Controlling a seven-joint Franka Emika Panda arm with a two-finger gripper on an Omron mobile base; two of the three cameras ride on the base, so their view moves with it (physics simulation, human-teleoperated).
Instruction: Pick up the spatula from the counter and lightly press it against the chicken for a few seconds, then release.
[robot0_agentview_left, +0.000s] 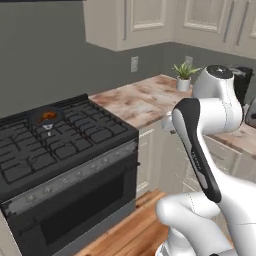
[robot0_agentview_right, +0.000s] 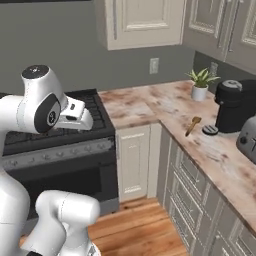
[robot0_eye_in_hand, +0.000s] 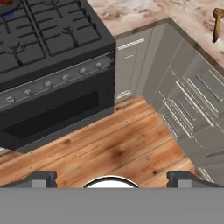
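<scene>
The wooden spatula (robot0_agentview_right: 193, 126) lies on the marble counter (robot0_agentview_right: 165, 107) to the right of the stove, just left of the black coffee machine; the hand view catches it at the top right (robot0_eye_in_hand: 217, 24). The chicken (robot0_agentview_left: 48, 115) sits in a small dark pan (robot0_agentview_left: 45, 118) on a rear burner of the black stove (robot0_agentview_left: 60, 145). My gripper (robot0_eye_in_hand: 112, 178) is open and empty, its dark fingertips (robot0_eye_in_hand: 43, 178) wide apart, and it looks down at the wooden floor in front of the oven. It hangs above the floor in front of the stove, well left of the spatula.
A potted plant (robot0_agentview_right: 201, 82) stands at the back of the counter. The coffee machine (robot0_agentview_right: 234, 105) and a toaster (robot0_agentview_right: 247, 137) stand on the right run. Grey cabinet drawers (robot0_eye_in_hand: 192, 105) line the corner below, and wall cabinets (robot0_agentview_right: 145, 22) hang above.
</scene>
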